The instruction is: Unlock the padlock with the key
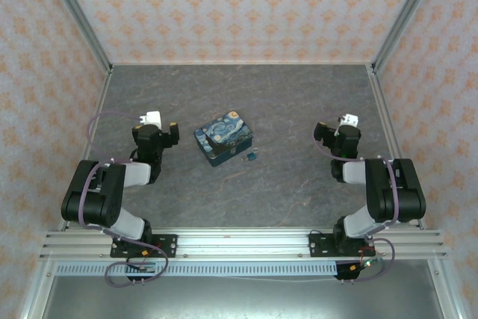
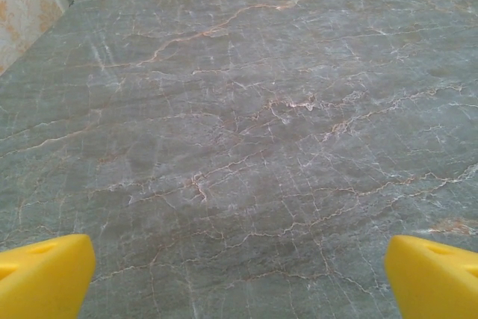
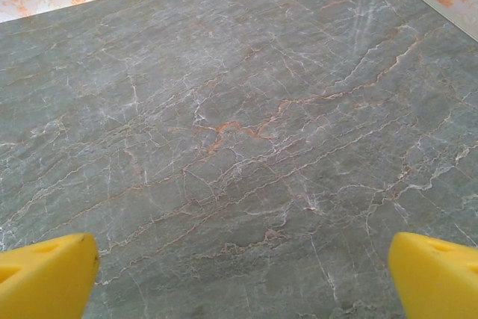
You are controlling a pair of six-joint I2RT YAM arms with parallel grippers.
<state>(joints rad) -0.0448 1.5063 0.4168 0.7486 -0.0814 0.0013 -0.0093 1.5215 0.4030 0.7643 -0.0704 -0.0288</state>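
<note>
The padlock (image 1: 253, 156), a tiny dark teal body, lies on the grey marbled table just right of the painted tin's near corner. A thin metal piece (image 1: 243, 155) lies against it; I cannot tell whether this is the key. My left gripper (image 1: 153, 120) hovers left of the tin, well away from the padlock. Its yellow fingertips (image 2: 45, 274) stand wide open over bare table, as seen around the left gripper (image 2: 239, 278). My right gripper (image 1: 346, 122) hangs to the right of the padlock, and the right gripper (image 3: 239, 278) is open too, with nothing between its fingertips (image 3: 433, 274).
A rectangular blue-and-yellow starry-night tin (image 1: 222, 137) sits mid-table between the arms. Patterned walls with metal posts enclose the table (image 1: 246, 199) on three sides. An aluminium rail (image 1: 239, 244) carries both arm bases at the near edge.
</note>
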